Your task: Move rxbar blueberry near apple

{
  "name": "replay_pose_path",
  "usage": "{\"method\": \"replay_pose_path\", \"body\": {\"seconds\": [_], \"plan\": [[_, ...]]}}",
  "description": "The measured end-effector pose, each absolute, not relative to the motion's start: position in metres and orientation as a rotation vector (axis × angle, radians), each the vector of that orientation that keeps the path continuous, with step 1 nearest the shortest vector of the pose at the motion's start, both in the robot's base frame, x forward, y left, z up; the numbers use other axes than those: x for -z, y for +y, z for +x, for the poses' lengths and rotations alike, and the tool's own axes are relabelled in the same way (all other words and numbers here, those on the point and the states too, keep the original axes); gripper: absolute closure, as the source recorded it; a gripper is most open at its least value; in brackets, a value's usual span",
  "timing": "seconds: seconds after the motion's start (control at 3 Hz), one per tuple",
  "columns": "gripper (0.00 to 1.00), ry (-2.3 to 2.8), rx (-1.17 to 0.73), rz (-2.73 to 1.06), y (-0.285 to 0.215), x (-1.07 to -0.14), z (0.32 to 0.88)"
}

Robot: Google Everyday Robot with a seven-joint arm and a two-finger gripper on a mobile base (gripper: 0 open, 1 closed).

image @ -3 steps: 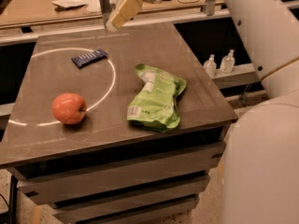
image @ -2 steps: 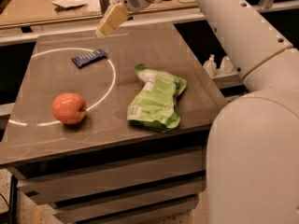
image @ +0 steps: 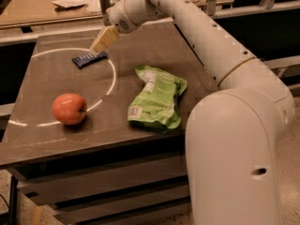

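Far left, the apple [image: 69, 108] sits near the table's [image: 56, 139] front edge, just inside a white painted arc [image: 111, 81]. Further back and a little right, well apart from it, the rxbar blueberry [image: 89, 58] lies flat on the tabletop. Right beside the bar's right end is the gripper [image: 104, 39], angled downward; spread or pressed together, I can't tell. Then the green snack bag [image: 157, 97] lies crumpled mid-table, and the big white arm [image: 225, 64] fills the right.

no text can be read. the rxbar blueberry [image: 89, 58] shows only faint pale print, and the green bag [image: 158, 97] carries a white patch, perhaps a barcode. the gripper [image: 104, 40] hovers just above the bar.
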State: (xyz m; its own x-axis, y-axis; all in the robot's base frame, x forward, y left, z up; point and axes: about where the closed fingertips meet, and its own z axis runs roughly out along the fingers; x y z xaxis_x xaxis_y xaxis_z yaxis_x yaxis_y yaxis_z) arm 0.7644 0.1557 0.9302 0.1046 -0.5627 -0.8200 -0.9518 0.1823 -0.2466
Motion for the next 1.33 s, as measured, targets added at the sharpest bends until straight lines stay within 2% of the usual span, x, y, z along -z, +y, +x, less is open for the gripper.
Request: {"method": "replay_pose_path", "body": {"seconds": [1.33], "plan": [[0.0,1.623,-0.645,-1.589,0.193,-0.854,0.759]]}}
